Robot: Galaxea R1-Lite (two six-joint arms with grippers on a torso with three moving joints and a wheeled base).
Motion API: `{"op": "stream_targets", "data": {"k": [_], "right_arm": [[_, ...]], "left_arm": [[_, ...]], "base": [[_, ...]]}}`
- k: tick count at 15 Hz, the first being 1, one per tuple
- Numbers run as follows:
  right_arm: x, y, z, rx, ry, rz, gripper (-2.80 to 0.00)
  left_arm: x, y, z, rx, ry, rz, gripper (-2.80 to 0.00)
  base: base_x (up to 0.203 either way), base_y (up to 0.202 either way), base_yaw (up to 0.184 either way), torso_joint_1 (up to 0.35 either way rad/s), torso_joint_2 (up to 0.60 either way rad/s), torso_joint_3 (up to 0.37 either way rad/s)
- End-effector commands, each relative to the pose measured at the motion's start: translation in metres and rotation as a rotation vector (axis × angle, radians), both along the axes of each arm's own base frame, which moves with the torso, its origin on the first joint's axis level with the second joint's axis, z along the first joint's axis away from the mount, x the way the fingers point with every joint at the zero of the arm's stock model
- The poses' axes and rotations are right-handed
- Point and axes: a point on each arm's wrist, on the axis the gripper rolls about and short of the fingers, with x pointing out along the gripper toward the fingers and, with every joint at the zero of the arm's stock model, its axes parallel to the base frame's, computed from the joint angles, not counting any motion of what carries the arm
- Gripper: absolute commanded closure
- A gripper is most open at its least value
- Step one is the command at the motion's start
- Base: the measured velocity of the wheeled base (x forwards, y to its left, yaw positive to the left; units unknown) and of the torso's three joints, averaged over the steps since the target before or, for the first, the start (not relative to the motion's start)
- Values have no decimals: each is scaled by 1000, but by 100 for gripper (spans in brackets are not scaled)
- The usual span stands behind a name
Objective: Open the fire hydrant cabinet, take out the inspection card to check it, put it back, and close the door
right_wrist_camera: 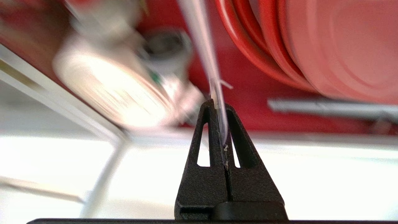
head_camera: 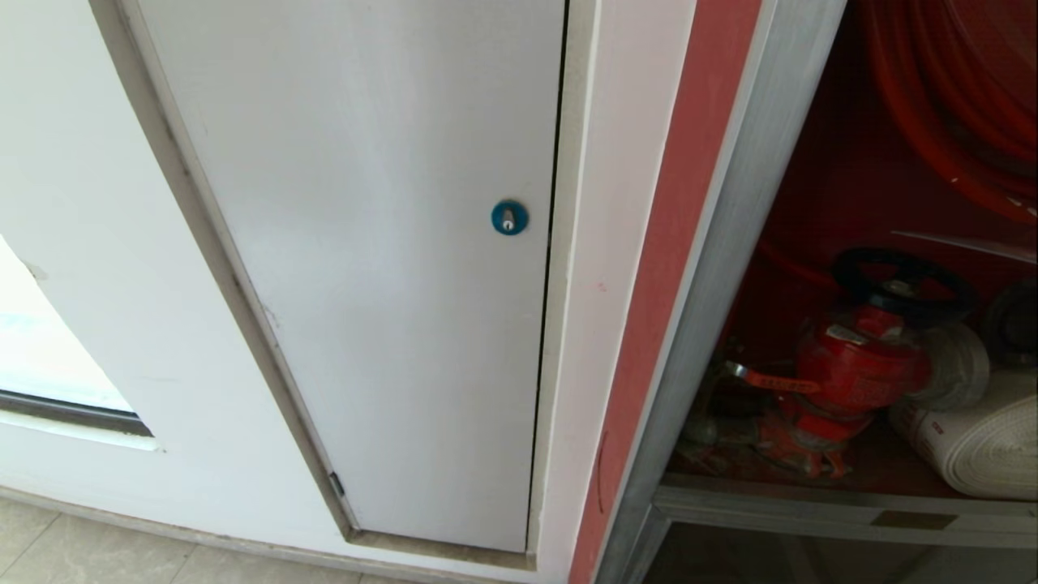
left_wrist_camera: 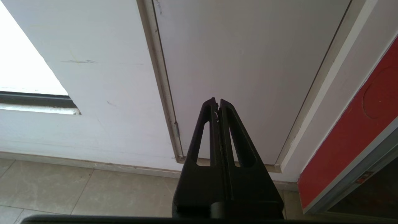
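The fire hydrant cabinet (head_camera: 722, 243) stands open at the right, red inside, with the hose reel (head_camera: 949, 97), the red valve (head_camera: 859, 365) and the white rolled hose (head_camera: 981, 454). Its door is out of view. In the right wrist view my right gripper (right_wrist_camera: 220, 105) is shut on the inspection card (right_wrist_camera: 202, 46), a thin pale sheet seen edge-on that rises in front of the red reel (right_wrist_camera: 326, 46). The right gripper does not show in the head view. My left gripper (left_wrist_camera: 217, 101) is shut and empty, parked low before the white panel (left_wrist_camera: 248, 62).
Left of the cabinet, a plain white panel (head_camera: 365, 243) with a blue round lock (head_camera: 508, 217) fills the wall. A red strip (head_camera: 673, 268) runs between the panel and the grey cabinet frame. Tiled floor (left_wrist_camera: 93, 193) lies below, and a window opening (head_camera: 49, 357) is at the far left.
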Motion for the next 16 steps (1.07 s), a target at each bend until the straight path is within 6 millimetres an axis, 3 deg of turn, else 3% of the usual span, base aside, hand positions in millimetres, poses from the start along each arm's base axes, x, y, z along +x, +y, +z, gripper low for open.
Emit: {"op": "stream_targets", "data": {"k": [1,8,16], "right_arm": [[9,6,-1,-70,31,-66,0],[37,17,-20,-172,133,-196,0],[91,18,-34,-113,173,-311,0]], "left_arm": [[0,0,0,0,1,0,0],[0,0,0,0,1,0,0],[0,0,0,0,1,0,0]], "base": [[0,0,0,0,0,0],[0,0,0,0,0,0],[0,0,0,0,0,0]]}}
